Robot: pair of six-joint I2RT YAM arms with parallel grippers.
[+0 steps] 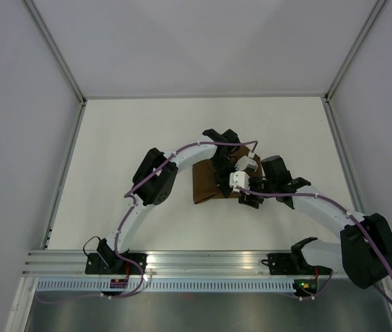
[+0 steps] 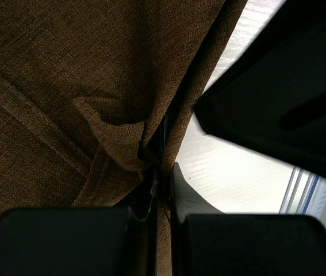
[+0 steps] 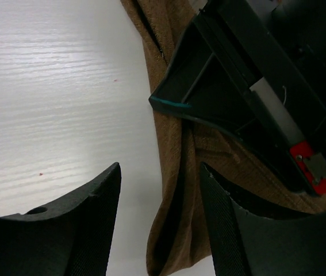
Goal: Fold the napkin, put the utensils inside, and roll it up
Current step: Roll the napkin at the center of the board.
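The brown napkin point(image 1: 204, 183) lies bunched and folded on the white table, under both grippers. My left gripper point(image 1: 223, 176) is shut on a raised fold of the napkin point(image 2: 65, 75), pinching the cloth between its fingertips point(image 2: 161, 172). My right gripper point(image 1: 249, 198) stands open just right of it. In the right wrist view the napkin's folded lower edge point(image 3: 174, 190) lies between the open jaws of the right gripper point(image 3: 160, 167), close to the right finger point(image 3: 223, 207). The left gripper's black body point(image 3: 249, 75) sits on the cloth ahead. The utensils are hidden.
The white table point(image 1: 133, 138) is walled by white panels at the back and both sides. An aluminium rail point(image 1: 202, 263) carrying both arm bases runs along the near edge. The two arms arch in from left and right and meet over the napkin.
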